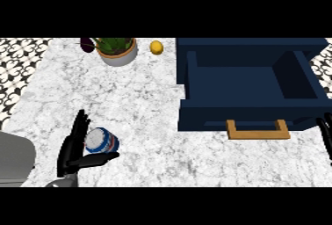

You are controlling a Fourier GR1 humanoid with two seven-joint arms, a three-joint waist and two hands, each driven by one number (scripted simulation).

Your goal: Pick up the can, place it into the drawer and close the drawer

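Probably light, rigid and slick-walled, the can (102, 140) sits between the left hand (76, 151)'s straight fingers and thumb, best clasped around its side; the right hand (325, 134) rests open.

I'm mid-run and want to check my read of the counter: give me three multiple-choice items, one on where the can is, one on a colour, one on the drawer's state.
1. Where is the can?
A. Inside the drawer
B. On the counter beside the left hand
C. Beside the potted plant

2. What colour is the drawer's handle?
A. Tan wood
B. Black
C. White

3. What state is the drawer in?
A. Pulled open
B. Fully closed
C. Removed

Answers:
1 B, it stands on the marble between the left hand's fingers and thumb.
2 A, the handle is tan against navy.
3 A, its hollow inside shows.
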